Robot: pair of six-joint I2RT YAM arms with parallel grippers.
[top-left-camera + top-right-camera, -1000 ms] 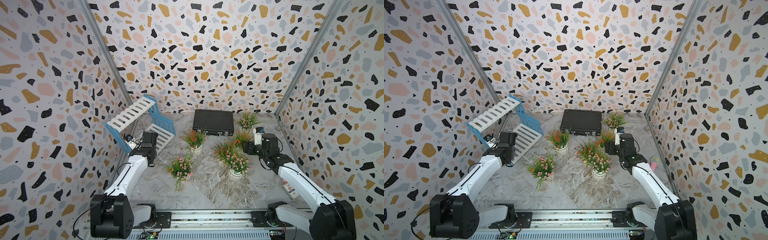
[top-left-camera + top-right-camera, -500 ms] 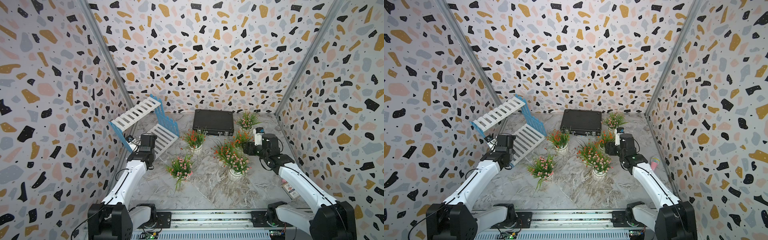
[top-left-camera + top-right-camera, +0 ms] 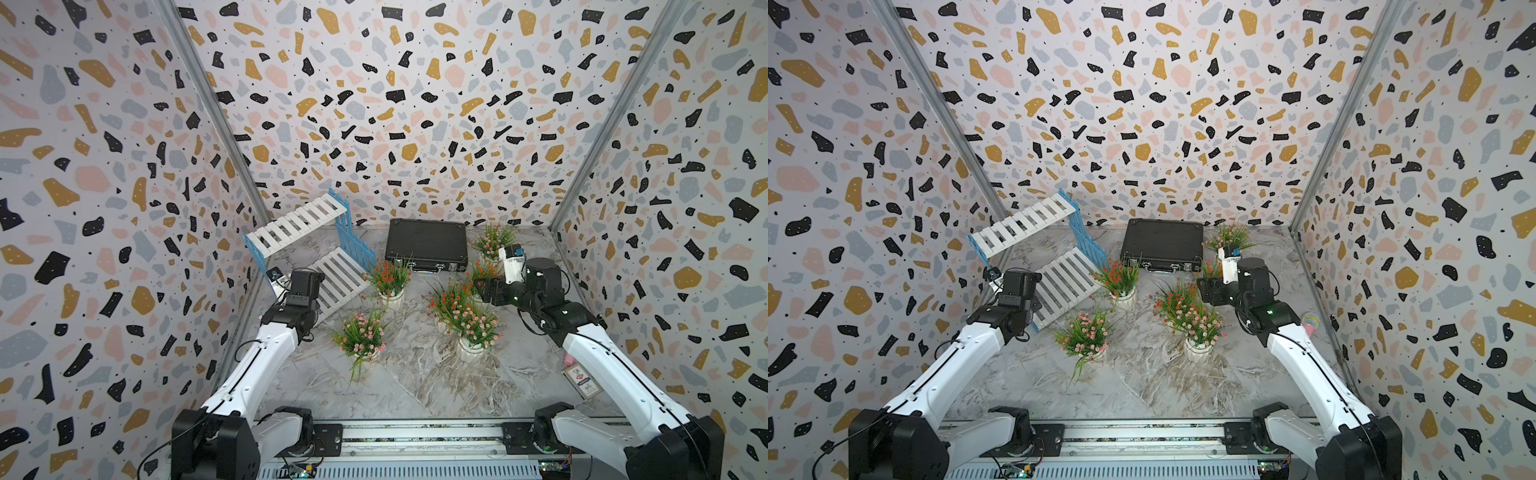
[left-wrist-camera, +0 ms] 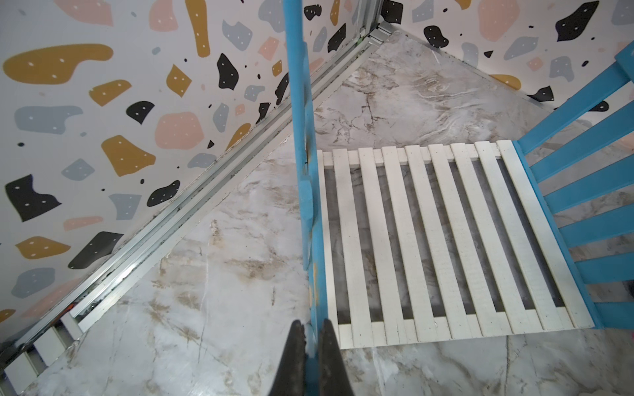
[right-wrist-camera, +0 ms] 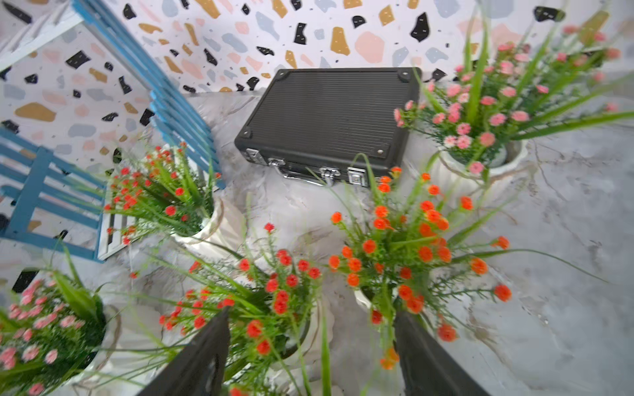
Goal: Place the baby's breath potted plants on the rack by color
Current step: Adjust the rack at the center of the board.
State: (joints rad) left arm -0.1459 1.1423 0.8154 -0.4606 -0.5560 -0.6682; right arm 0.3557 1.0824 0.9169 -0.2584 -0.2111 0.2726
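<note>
- Rack (image 3: 297,224) is pinched by its blue side panel (image 4: 305,137) in the left gripper (image 4: 312,353), and is seen tilted at the far left.
- Right gripper (image 5: 312,315) is spread over orange-red potted plants (image 5: 404,247) on the tabletop (image 3: 436,382).

Walls (image 3: 395,104): white terrazzo print w/ black, mustard, pale pink & grey-blue blobs, plus tiny black dots. Tabletop (image 3: 415,386): grey-white marble look w/ brown veins. Rack (image 3: 299,224): white slatted boards, bright blue picket side panels (image 3: 347,232). Briefcase (image 3: 426,245): black, fine-ribbed lid, silver latches. Six plants, all w/ thin green leaves. Orange-red plants (image 3: 390,276), (image 3: 451,299), (image 3: 482,272): small orange-red blossoms. Pink plants (image 3: 361,334), (image 3: 478,322), (image 3: 494,239): small pink blossoms. Pots (image 3: 469,351): white, ribbed. Left arm (image 3: 257,357) & right arm (image 3: 602,361): white shells, black joints. Left gripper (image 4: 311,324) & right gripper (image 5: 312,312): black fingers. Small card (image 3: 579,380): white w/ red mark.
</note>
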